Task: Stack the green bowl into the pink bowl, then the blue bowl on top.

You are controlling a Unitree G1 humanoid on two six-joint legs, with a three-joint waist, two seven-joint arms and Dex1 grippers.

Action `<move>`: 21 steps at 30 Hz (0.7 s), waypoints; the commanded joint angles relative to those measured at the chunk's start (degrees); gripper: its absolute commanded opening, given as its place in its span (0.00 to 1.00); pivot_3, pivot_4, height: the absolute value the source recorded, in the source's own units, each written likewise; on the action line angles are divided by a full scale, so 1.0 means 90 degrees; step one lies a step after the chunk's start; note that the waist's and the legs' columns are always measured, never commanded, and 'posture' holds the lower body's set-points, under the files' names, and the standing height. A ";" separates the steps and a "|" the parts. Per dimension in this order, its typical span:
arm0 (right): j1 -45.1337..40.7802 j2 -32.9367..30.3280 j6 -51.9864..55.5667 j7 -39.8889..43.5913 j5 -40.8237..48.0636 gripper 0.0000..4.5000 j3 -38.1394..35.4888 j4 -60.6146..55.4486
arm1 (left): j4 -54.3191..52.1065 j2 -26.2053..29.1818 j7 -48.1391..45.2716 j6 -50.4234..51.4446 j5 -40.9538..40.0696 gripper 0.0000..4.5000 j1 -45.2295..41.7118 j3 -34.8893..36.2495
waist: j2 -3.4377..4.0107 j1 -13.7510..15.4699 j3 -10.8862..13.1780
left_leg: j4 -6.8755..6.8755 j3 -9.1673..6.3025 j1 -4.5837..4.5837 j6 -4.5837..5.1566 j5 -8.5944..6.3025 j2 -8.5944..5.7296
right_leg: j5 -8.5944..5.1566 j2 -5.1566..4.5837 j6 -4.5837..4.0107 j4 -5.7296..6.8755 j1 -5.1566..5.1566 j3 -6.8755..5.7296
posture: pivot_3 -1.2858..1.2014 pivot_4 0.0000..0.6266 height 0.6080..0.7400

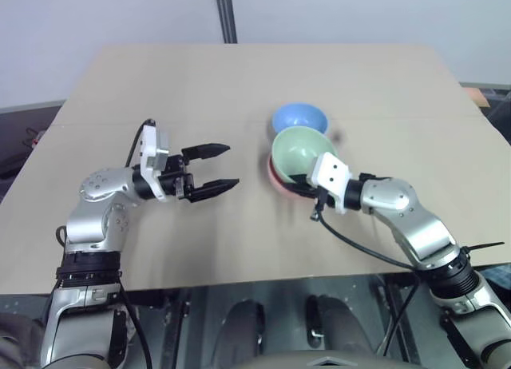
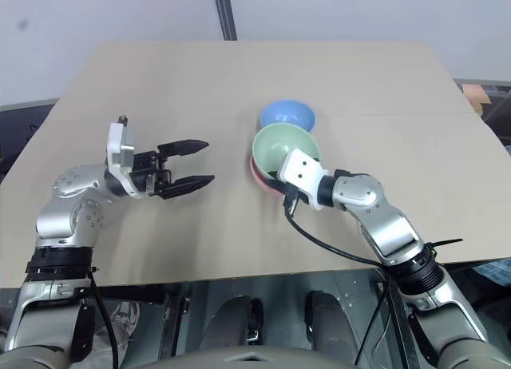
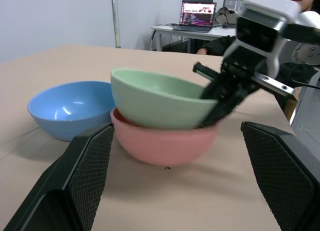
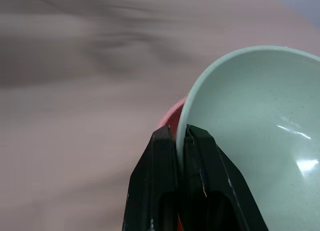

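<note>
Now the right gripper (image 4: 177, 136) has its jaws clamped on the rim of the green bowl (image 1: 299, 152), which sits tilted in the pink bowl (image 3: 162, 141). Touching the pink bowl's far side, the blue bowl (image 1: 299, 118) rests on the bench (image 1: 200, 89). Well apart from the pink bowl, the left gripper (image 1: 223, 167) hovers, jaws spread and empty.

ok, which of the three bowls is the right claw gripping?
The green bowl, rim pinched by the right claw, tilted in the pink bowl; the blue bowl sits untouched.
</note>
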 commanded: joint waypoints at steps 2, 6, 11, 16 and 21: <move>-0.0110 0.0013 -0.0047 0.0067 -0.0132 0.26 -0.0004 -0.0147 | -0.0379 0.0065 0.0114 -0.0022 -0.0105 0.96 0.0119 0.0183 | 0.0000 0.0003 0.0000 | 0.0000 0.0000 0.0004 0.0000 0.0000 0.0000 | 0.0000 -0.0001 0.0000 0.0002 0.0002 -0.0001 | 0.52 0.24 1.00; -0.0380 0.0235 0.0117 -0.0105 0.0035 0.70 -0.0363 -0.0453 | -0.0396 0.0038 0.0170 -0.0016 -0.0118 0.96 0.0169 0.0190 | 0.0000 -0.0001 0.0000 | 0.0000 0.0000 0.0009 -0.0001 0.0000 0.0001 | -0.0001 0.0000 -0.0002 0.0008 0.0002 -0.0002 | 0.52 0.24 1.00; -0.0878 0.0206 0.0287 -0.0209 0.0318 0.80 -0.1091 -0.0532 | -0.0457 -0.0043 0.0277 -0.0049 -0.0115 0.96 0.0221 0.0164 | 0.0001 -0.0001 0.0000 | 0.0000 0.0000 0.0012 -0.0002 0.0001 0.0003 | 0.0001 0.0001 0.0000 0.0015 0.0001 -0.0002 | 0.52 0.24 1.00; -0.1712 -0.0973 -0.1857 0.0213 -0.0835 0.80 -0.1089 0.1709 | -0.0582 -0.0073 0.0418 -0.0044 -0.0164 0.96 0.0296 0.0240 | 0.0001 0.0025 0.0001 | 0.0001 0.0003 0.0010 -0.0001 0.0000 -0.0007 | -0.0001 -0.0009 -0.0005 0.0007 0.0004 -0.0004 | 0.52 0.24 1.00; -0.2785 -0.1388 -0.4406 0.0279 -0.1960 0.80 -0.0535 0.4835 | -0.0861 -0.0040 0.0564 0.0039 -0.0251 0.96 0.0503 0.0361 | 0.0000 -0.0055 0.0003 | -0.0008 0.0018 0.0013 0.0000 0.0000 -0.0008 | -0.0006 -0.0008 -0.0012 0.0002 0.0001 0.0005 | 0.52 0.24 1.00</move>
